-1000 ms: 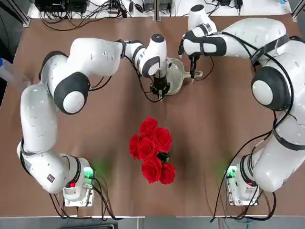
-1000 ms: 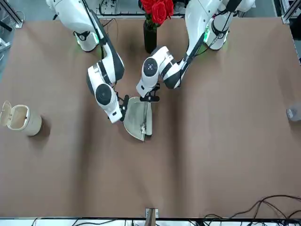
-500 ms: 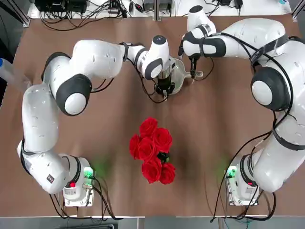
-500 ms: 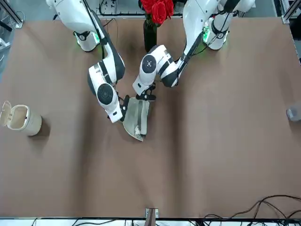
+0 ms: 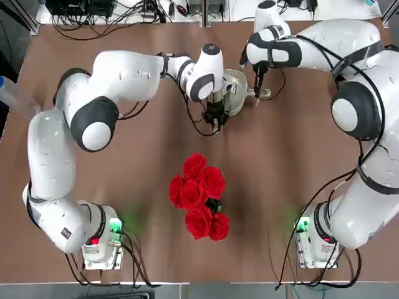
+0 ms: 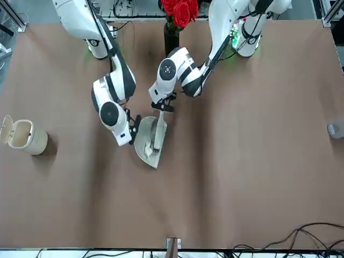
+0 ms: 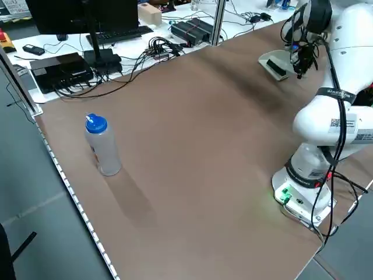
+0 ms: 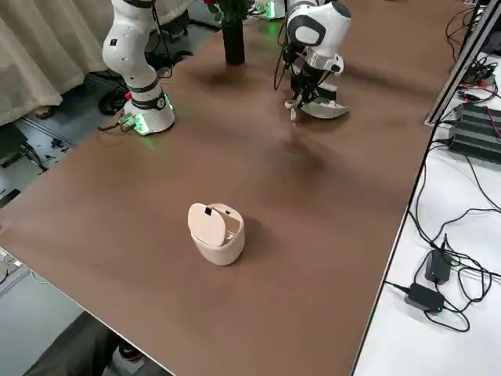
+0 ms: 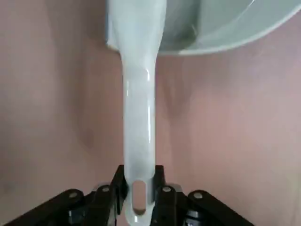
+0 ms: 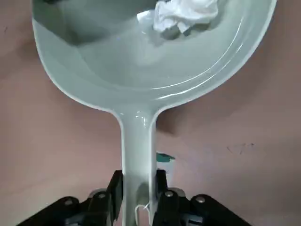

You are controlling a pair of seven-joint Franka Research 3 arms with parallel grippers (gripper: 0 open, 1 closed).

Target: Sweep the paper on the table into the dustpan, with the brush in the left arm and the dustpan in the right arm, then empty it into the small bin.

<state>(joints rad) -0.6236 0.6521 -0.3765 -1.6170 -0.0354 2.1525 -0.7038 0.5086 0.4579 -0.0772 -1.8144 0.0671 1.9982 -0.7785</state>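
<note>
My left arm [image 5: 128,75] stretches up from its base and bends inward over the far part of the counter [image 5: 124,187], its gripper [image 9: 140,197] pointing down and pinching the end of the pale handle of a brush [image 9: 139,113]. My right arm [image 5: 361,106] reaches forward from its own base and folds inward at the elbow, its gripper [image 10: 137,200] pinching the handle of a dustpan [image 10: 136,75]. The brush lies over the pan, between the two wrists. One crumpled white paper ball [image 10: 186,14] sits inside the pan's bowl.

By count: two arms, two grippers, one brush, one dustpan, one paper ball and one small bin [image 8: 217,235], which stands upright on the counter, well apart on my right side, its lid [image 8: 207,225] tilted open. One bottle with a blue cap [image 7: 103,146] stands on my left side. One dark vase [image 6: 171,40] of red roses [image 5: 198,196] stands between my arms, nearer their bases than the pan is.
</note>
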